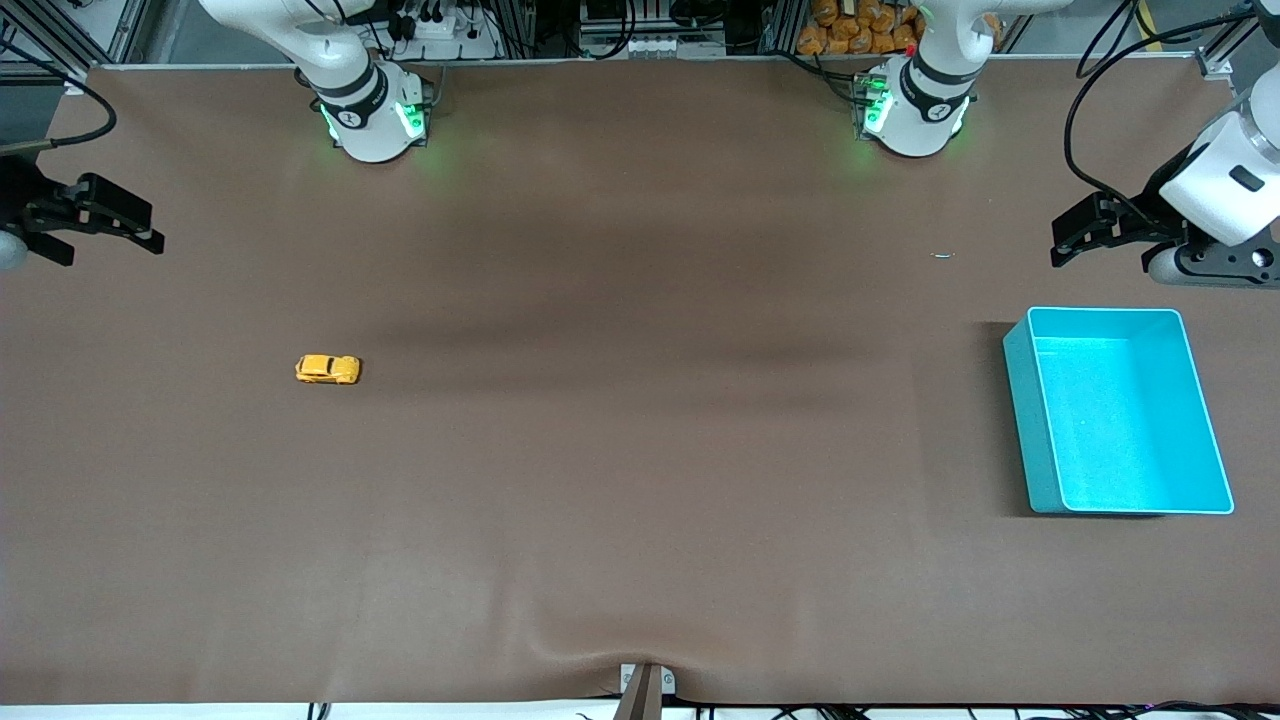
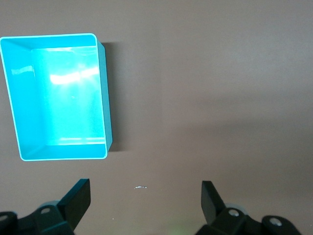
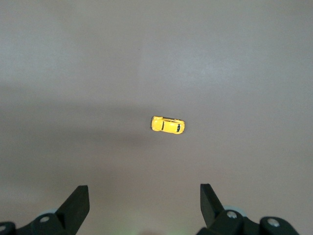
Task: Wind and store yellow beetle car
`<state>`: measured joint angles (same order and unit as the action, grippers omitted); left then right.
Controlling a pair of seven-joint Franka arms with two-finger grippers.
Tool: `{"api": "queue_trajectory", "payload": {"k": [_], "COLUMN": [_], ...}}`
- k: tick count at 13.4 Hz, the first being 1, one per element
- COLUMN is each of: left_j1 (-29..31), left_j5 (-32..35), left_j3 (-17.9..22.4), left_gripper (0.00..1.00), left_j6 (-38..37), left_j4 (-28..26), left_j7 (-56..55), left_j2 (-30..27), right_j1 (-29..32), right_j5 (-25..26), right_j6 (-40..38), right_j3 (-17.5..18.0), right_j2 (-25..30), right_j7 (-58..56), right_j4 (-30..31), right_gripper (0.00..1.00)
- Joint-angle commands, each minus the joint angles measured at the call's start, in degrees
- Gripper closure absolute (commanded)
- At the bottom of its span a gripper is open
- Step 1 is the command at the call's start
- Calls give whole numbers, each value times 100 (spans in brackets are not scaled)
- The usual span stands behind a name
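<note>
We see yellow beetle car (image 1: 328,369) on table (image 1: 640,520), well apart from teal bin (image 1: 1118,412). Left gripper (image 1: 1072,237), right gripper (image 1: 148,227) up, wide open, empty.

Car and bin sit well apart on the tabletop (image 1: 640,500), one toward each end.

The yellow beetle car (image 1: 327,369) rests on its wheels toward the right arm's end, about midway between the arms' edge and the front camera's edge. The bin (image 1: 1020,420) stands toward the left arm's end, close to that edge.
</note>
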<state>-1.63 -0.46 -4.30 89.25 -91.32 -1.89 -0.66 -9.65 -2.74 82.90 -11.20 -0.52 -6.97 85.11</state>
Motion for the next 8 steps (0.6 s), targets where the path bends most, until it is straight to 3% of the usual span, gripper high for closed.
{"api": "queue_trajectory", "payload": {"k": [1,8], "left_j1": [126,145], "left_j5": [-147,-147], "left_j3": [8,0], "left_gripper": [0,0], "left_j6": [57,84], "left_j4": [61,61], "left_j7": [119,110], "left_j2": [-13,-4], "right_j1": [-11,-20], "right_j5": [64,63], "right_j6": [85,156], "right_j3": [-67,-67], "right_j2": [9,-89], "right_j7": [99,99], "right_j4": [32,49], "right_gripper": [0,0]}}
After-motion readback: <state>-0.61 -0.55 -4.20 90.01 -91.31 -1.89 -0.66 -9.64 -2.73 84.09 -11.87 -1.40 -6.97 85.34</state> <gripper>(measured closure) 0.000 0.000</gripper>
